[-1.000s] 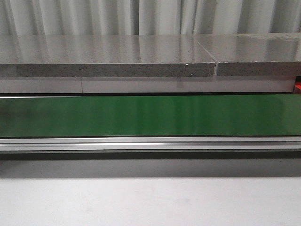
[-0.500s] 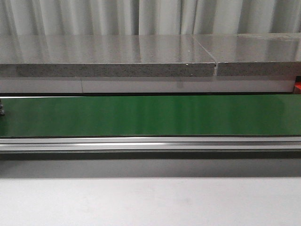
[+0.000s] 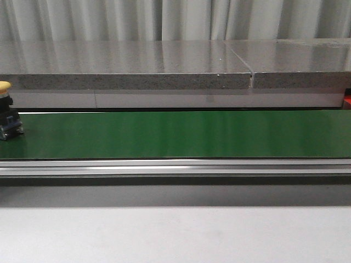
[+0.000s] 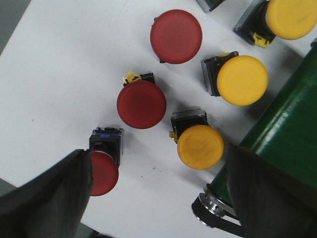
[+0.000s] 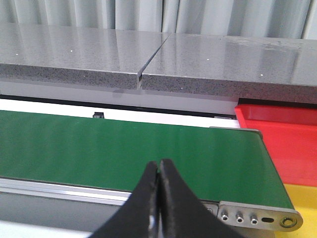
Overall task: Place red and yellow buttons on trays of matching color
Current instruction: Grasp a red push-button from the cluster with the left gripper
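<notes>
Front view: a yellow button (image 3: 5,86) on its dark base at the far left edge of the green belt (image 3: 175,134), only partly in frame. Grey stone counter (image 3: 126,68) behind, pale table (image 3: 175,235) in front, aluminium rail (image 3: 175,167) along the belt's near side. Neither arm visible here, so plenty of free room over the belt.

Left wrist view: left gripper (image 4: 158,193) spread wide, holding nothing, hovering over a white surface (image 4: 54,74) with loose buttons. Between the fingers: a red button (image 4: 141,104), a second red button (image 4: 176,36), a yellow button (image 4: 200,147) just beside the belt's roller end, another yellow button (image 4: 242,80), and a red button standing upright near one finger.

Right wrist view: right gripper (image 5: 158,198) closed tight, apparently empty, above the belt's near edge. Red tray (image 5: 282,141) past the belt end; a yellow corner below it, possibly the yellow tray (image 5: 299,198).

Likely step: feeding buttons onto the belt for sorting at the trays. Next move probably needs the right gripper opening well before a button arrives.
</notes>
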`<action>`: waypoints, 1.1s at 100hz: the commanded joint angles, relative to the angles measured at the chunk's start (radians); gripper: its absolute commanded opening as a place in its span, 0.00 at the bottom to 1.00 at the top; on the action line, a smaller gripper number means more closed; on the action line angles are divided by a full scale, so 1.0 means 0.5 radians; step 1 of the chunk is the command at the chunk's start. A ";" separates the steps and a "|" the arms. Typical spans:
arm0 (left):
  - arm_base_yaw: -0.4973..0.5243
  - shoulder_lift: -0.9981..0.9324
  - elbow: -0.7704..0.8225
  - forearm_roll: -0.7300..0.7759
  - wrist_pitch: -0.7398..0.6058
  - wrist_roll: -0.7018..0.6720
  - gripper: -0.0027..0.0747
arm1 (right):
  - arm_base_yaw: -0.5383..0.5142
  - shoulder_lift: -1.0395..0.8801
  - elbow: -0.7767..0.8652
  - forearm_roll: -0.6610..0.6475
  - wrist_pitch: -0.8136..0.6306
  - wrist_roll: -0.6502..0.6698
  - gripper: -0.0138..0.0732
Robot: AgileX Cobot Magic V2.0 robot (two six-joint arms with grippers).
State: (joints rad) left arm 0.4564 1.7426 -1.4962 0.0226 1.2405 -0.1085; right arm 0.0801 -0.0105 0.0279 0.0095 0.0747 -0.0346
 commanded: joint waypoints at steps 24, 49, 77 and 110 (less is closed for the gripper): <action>0.018 0.095 -0.049 0.080 0.057 0.001 0.74 | -0.015 -0.020 -0.032 -0.019 -0.165 -0.014 0.08; 0.018 0.210 -0.049 0.085 -0.023 0.001 0.74 | -0.015 -0.020 -0.032 -0.019 -0.165 -0.014 0.08; 0.018 0.294 -0.049 0.077 -0.132 0.001 0.74 | -0.015 -0.020 -0.032 -0.019 -0.165 -0.014 0.08; 0.018 0.319 -0.049 0.084 -0.171 0.001 0.43 | -0.015 -0.020 -0.032 -0.019 -0.165 -0.014 0.08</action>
State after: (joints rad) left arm 0.4637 1.9433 -1.4962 0.0629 1.1648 -0.1085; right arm 0.0801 -0.0105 0.0279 0.0095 0.0747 -0.0346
